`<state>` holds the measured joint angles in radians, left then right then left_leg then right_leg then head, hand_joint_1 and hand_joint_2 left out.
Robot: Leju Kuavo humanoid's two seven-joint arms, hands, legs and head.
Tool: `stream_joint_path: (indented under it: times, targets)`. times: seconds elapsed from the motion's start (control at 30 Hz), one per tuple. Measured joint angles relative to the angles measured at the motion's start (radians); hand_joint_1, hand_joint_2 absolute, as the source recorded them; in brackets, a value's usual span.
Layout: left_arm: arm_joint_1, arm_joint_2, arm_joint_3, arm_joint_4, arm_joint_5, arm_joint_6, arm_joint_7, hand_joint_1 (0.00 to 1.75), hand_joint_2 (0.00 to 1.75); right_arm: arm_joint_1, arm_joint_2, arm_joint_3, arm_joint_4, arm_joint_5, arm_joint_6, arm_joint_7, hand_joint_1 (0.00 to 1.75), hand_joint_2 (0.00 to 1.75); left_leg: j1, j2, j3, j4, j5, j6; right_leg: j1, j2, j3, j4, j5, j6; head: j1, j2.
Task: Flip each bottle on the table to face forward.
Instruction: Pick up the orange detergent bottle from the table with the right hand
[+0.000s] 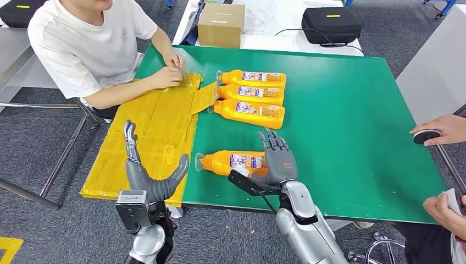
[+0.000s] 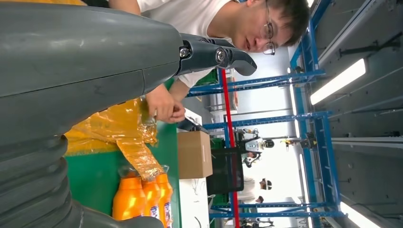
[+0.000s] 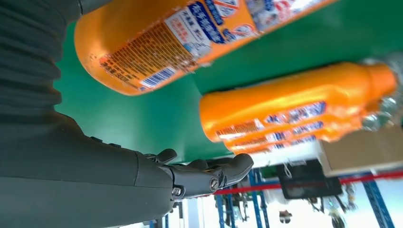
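The green table carries three orange bottles lying in a row beyond the near bottle. That one lies with its long axis crosswise, cap towards the yellow sheet. The right hand, open, hovers by its base, nearer than the open left hand. Label print is unreadable.

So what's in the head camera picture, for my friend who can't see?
Four orange bottles lie on a green table: three side by side, one nearer by the robot's open right hand. Its left hand hovers over yellow sheeting.
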<state>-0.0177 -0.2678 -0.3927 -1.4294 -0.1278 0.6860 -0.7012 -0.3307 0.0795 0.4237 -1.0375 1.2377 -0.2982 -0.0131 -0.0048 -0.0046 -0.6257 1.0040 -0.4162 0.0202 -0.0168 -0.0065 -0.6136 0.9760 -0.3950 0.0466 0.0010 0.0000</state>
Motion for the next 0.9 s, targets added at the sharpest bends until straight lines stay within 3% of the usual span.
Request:
stream_joint_path:
  times: [0.17,0.9]
  targets:
    - [0.002,0.0,0.001,0.0,0.001,0.004,0.0,0.0,1.75,-0.018,-0.009,-0.001,0.027,0.006,0.068,0.033,0.0,1.75,0.0,0.0,0.0,0.0,0.0,0.0,0.0,0.0,0.0,0.0,0.0,0.0,0.0,0.0]
    - [-0.001,0.0,0.009,0.001,0.017,-0.002,0.0,0.0,1.75,-0.084,-0.034,-0.001,0.15,0.017,0.12,0.067,0.0,1.75,0.0,0.0,0.0,0.0,0.0,0.0,0.0,0.0,0.0,0.0,0.0,0.0,0.0,0.0]
